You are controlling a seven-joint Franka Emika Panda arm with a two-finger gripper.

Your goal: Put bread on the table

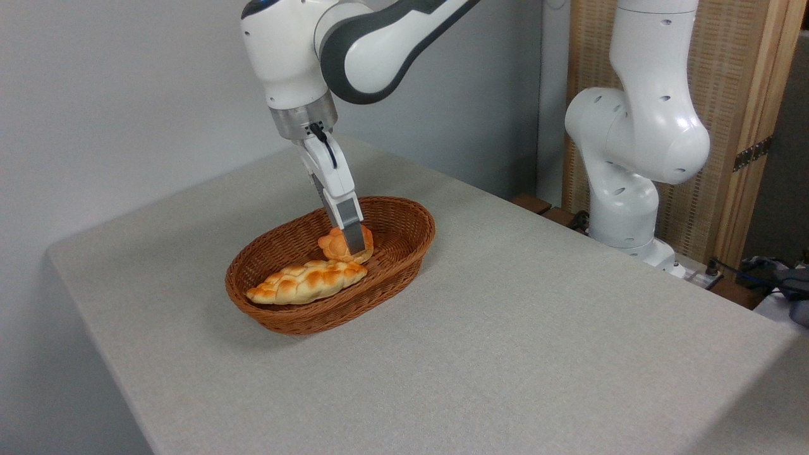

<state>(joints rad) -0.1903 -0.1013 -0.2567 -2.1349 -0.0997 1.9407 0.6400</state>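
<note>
The bread (336, 245), a small round golden-orange bun, sits inside the brown wicker basket (404, 218) near its back right. My gripper (351, 243) reaches down into the basket from above. Its fingers (354, 235) stand on either side of the bun; the near one lies flat against the bun's right part and the far one is mostly hidden. The gripper is open around the bun, which is still low in the basket. The basket stands on the light grey-beige table (505, 328), left of its middle.
A longer braided loaf (306, 281) lies in the basket in front of the bun, touching it. The arm's white base (622, 208) stands off the table's far right edge. Cables and clutter (784, 278) lie at the far right.
</note>
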